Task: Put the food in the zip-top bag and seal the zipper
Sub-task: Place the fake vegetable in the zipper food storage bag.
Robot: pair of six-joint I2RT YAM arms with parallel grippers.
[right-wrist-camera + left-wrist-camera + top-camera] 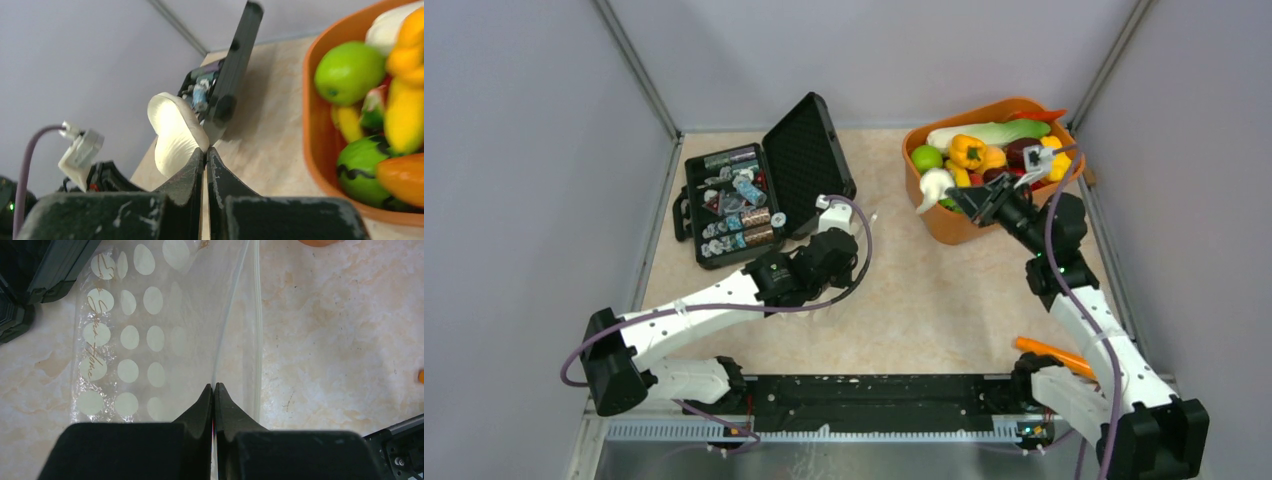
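The polka-dot zip-top bag (135, 335) lies on the table under my left wrist, its zipper strip (258, 330) running along its right edge. My left gripper (214, 386) is shut on a thin clear lip of the bag beside that strip. In the top view the left gripper (826, 248) points down next to the black case. My right gripper (206, 150) is shut on the edge of a white toy mushroom (172, 131) and holds it in the air at the front left edge of the orange tub (964, 228); the mushroom also shows in the top view (934, 185).
The orange tub holds several toy fruits and vegetables, among them a green lime (348, 72) and a yellow pepper (969, 152). An open black case (754, 195) with small wrapped bits stands at the back left. An orange carrot-like toy (1054, 355) lies by the right arm's base.
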